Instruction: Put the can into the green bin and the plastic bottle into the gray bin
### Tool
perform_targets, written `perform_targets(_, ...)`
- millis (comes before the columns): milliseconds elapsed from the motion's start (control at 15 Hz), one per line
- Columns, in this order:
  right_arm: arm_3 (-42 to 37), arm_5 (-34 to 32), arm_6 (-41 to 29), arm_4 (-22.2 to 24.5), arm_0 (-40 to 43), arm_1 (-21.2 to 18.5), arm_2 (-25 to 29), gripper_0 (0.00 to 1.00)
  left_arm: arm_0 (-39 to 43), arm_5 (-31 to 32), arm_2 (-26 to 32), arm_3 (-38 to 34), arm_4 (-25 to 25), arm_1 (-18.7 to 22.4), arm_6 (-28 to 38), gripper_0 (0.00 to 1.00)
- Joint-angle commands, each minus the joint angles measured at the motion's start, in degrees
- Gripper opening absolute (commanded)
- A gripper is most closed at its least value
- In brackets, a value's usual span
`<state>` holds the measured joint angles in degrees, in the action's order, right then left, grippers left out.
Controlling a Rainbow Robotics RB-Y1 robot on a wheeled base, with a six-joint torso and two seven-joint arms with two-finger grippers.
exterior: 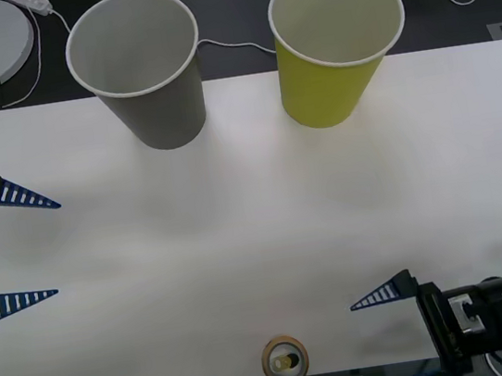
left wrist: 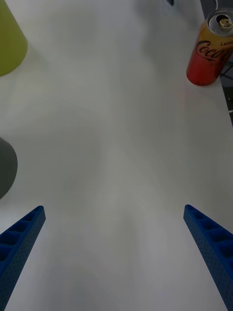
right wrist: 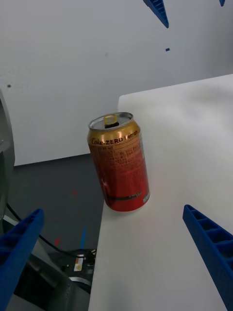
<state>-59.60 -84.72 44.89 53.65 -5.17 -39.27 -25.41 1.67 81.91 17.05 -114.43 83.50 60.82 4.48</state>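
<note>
Desk: a white desk [exterior: 259,243] carries the two bins and the can.
Can: the can [exterior: 285,361] stands upright at the near edge of the desk, about midway along it, right at the brink, its pull-tab top facing up.
Green bin: the green bin [exterior: 335,40] stands upright at the far edge, toward the right, with nothing inside as far as can be seen.
Gray bin: the gray bin [exterior: 141,68] stands upright at the far edge, toward the left, just beside the green one, also with nothing seen inside.
Right gripper: the right gripper [exterior: 398,336] hovers low near the near edge, to the right of the can and apart from it, fingers [right wrist: 213,243] spread wide and grasping nothing.
Left gripper: the left gripper [exterior: 26,248] waits at the left edge, fingers [left wrist: 208,243] released and holding nothing.
Progress: nothing is binned so far; the can appears about to be approached by the right arm, and both placements are left to do.
Writing: the can's gold band reads "Coke ZERO", with part of a black Coca-Cola script lower down; the fine print is too small to read.
</note>
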Motion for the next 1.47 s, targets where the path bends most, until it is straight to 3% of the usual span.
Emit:
perform_targets(67, 0.0, 2.3, 1.3, 0.1, 0.1, 2.3, -1.1, 1.00, 0.0, 0.0, 0.0, 0.0, 0.0, 0.0, 0.0, 1.00)
perform_targets(400, 0.0, 6.9, 6.8, 1.6, -0.3, 6.0, -1.4, 1.00, 0.0, 0.0, 0.0, 0.0, 0.0, 0.0, 0.0, 1.00)
perform_targets(1467, 0.0, 19.1, 11.1, 1.6, -1.3, 14.8, -9.0, 1.00, 0.0, 0.0, 0.0, 0.0, 0.0, 0.0, 0.0, 1.00)
